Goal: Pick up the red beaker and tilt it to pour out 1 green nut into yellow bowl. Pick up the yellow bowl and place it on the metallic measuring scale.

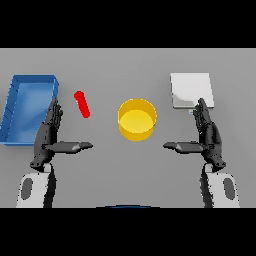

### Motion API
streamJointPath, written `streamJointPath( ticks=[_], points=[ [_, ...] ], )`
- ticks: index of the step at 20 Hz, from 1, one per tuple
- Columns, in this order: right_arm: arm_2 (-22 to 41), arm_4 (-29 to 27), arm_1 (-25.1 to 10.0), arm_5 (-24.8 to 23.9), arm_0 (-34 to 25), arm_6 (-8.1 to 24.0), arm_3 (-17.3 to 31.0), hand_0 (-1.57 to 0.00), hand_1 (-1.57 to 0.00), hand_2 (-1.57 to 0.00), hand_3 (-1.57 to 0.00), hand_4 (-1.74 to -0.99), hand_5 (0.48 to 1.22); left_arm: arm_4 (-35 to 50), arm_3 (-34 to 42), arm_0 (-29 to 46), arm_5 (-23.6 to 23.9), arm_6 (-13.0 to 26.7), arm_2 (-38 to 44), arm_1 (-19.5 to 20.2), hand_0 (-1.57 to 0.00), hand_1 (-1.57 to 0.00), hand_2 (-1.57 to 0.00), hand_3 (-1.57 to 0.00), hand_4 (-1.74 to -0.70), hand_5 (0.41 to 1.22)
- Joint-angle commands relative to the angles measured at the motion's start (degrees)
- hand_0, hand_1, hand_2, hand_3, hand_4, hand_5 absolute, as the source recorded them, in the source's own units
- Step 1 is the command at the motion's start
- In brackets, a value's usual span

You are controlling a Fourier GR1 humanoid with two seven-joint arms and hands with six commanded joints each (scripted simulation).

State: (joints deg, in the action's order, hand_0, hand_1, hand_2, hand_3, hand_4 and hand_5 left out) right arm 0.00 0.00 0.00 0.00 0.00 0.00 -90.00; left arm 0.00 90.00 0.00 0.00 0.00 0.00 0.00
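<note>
Your left robot hand [48,136] and right robot hand [207,135] hover open; round yellow bowl [136,119] sits between, slim red beaker [82,104] at ten o'clock.

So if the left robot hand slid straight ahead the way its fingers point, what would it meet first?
Probably the blue rectangular tray: the left robot hand has fingertips by its right wall. The small red cylindrical beaker lies further right, likely outside that line; depth is unclear.
</note>
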Motion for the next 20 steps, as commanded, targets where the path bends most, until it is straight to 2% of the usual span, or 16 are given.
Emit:
streamJointPath(
  ticks=[1, 6, 7, 8, 9, 10, 15, 20],
  points=[
    [0.02, 0.00, 0.03, -0.06, 0.01, 0.00, -0.02, 0.00, 0.00, 0.00, 0.00, -1.245, 0.681, 0.05, -0.08, -0.12, 0.05, 0.08, 0.08, 0.05, 0.00, 0.00, 0.00, 0.00, -1.20, 0.652],
    [0.48, 0.51, 0.48, -0.43, 0.03, 0.19, -0.17, 0.00, 0.00, 0.00, 0.00, -1.245, 0.681, 0.59, -1.56, -1.70, -0.21, 0.57, 0.98, 0.71, 0.00, 0.00, 0.00, 0.00, -1.20, 0.652],
    [2.76, 6.23, -2.04, -1.50, 2.32, -4.39, -2.61, 0.00, 0.00, 0.00, 0.00, -1.245, 0.681, -2.34, 0.82, -0.03, -0.39, 0.28, -1.30, 1.94, 0.00, 0.00, 0.00, 0.00, -1.20, 0.652],
    [4.44, 9.84, -3.37, -2.12, 4.12, -6.18, -4.54, 0.00, 0.00, 0.00, 0.00, -1.242, 0.678, -4.24, 2.62, 1.29, -0.57, 0.27, -2.79, 2.75, 0.00, 0.00, 0.00, 0.00, -1.21, 0.649],
    [6.02, 12.64, -3.74, -2.66, 5.60, -6.95, -5.76, 0.00, 0.00, 0.00, 0.00, -1.239, 0.679, -5.01, 4.29, 2.29, -0.93, 0.30, -3.34, 3.76, 0.00, 0.00, 0.00, 0.00, -1.21, 0.650],
    [6.44, 14.19, -4.10, -3.25, 5.64, -6.05, -6.29, 0.00, 0.00, 0.00, 0.00, -1.235, 0.679, -5.94, 5.82, 2.94, -0.84, 1.01, -4.33, 3.82, 0.00, 0.00, 0.00, 0.00, -1.22, 0.654],
    [7.29, 14.27, -4.25, -2.46, 7.06, -5.65, -8.85, 0.00, 0.00, 0.00, 0.00, -1.250, 0.681, -7.31, 6.23, 3.02, -1.31, 2.90, -5.39, 4.54, 0.00, 0.00, 0.00, 0.00, -1.24, 0.668],
    [6.88, 11.91, -3.70, -1.08, 6.47, -6.41, -8.01, 0.00, 0.00, 0.00, 0.00, -1.286, 0.676, -6.52, -1.51, -3.45, -2.05, 3.67, -4.27, 3.59, 0.00, 0.00, 0.00, 0.00, -1.36, 0.724]
  ],
)
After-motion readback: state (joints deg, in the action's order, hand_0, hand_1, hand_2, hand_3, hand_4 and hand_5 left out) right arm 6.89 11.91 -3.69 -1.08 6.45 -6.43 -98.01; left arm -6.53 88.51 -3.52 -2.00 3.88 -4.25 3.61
